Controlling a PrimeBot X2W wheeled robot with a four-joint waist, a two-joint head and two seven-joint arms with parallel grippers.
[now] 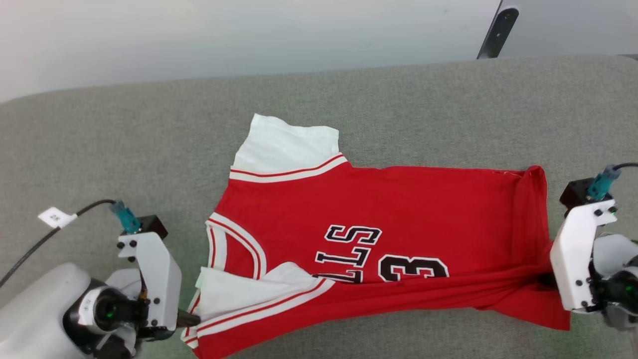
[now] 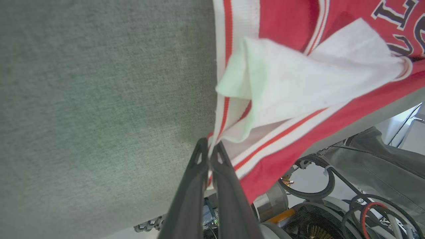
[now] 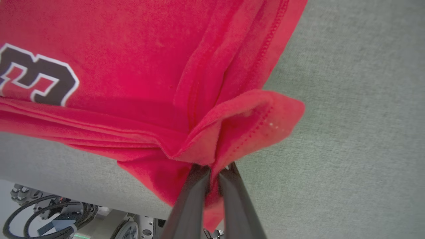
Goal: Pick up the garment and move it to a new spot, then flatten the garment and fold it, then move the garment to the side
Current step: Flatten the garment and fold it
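The garment (image 1: 379,219), a small red jersey with white sleeves and black lettering, lies sideways on the grey table, neck toward the left and hem toward the right. Its near edge is lifted and folded over, partly covering the lettering. My left gripper (image 1: 192,319) is shut on the striped shoulder edge by the near white sleeve (image 2: 298,83); the dark fingers (image 2: 207,156) pinch the trim. At the right, my right gripper (image 1: 548,279) is shut on the bunched red hem corner (image 3: 239,129), with its fingers (image 3: 214,174) closed on the cloth.
The grey felt table (image 1: 149,149) stretches wide to the left and behind the shirt. Its near edge runs just under both grippers, with the robot's base and cables below (image 2: 332,205). A dark camera post (image 1: 498,30) stands at the far right.
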